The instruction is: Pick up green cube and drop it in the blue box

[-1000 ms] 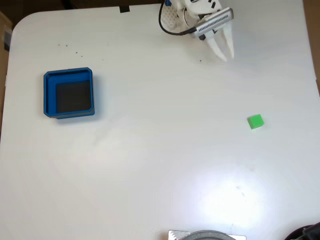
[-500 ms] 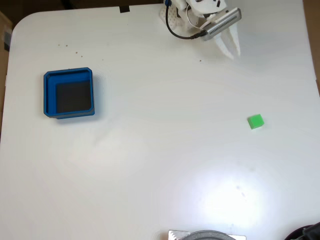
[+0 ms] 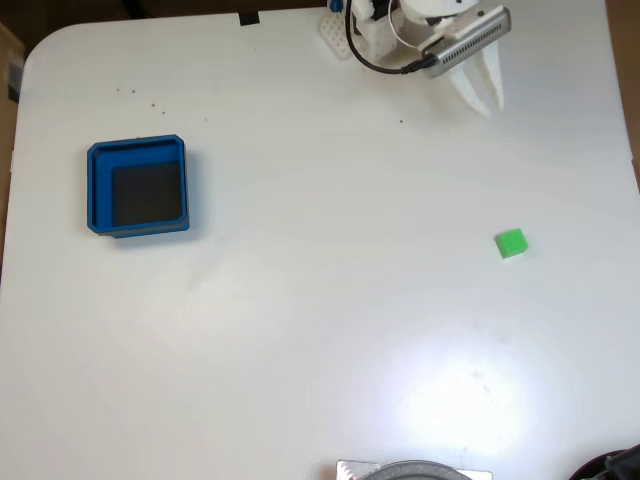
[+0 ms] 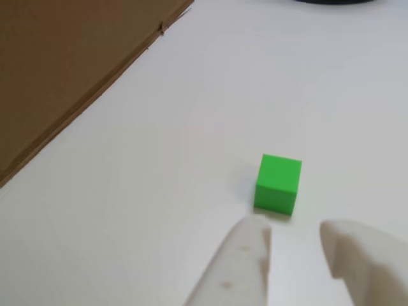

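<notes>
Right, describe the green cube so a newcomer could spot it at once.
In the fixed view, look to the right half of the white table, far across from the blue box at left. The green cube sits alone there, small, bright green and solid-coloured.

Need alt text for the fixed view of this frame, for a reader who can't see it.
Seen from above, a small green cube sits alone at the right of a white table, with the white gripper well above it near the top edge, fingers slightly apart and holding nothing. A blue box with a dark floor stands empty at far left.
</notes>
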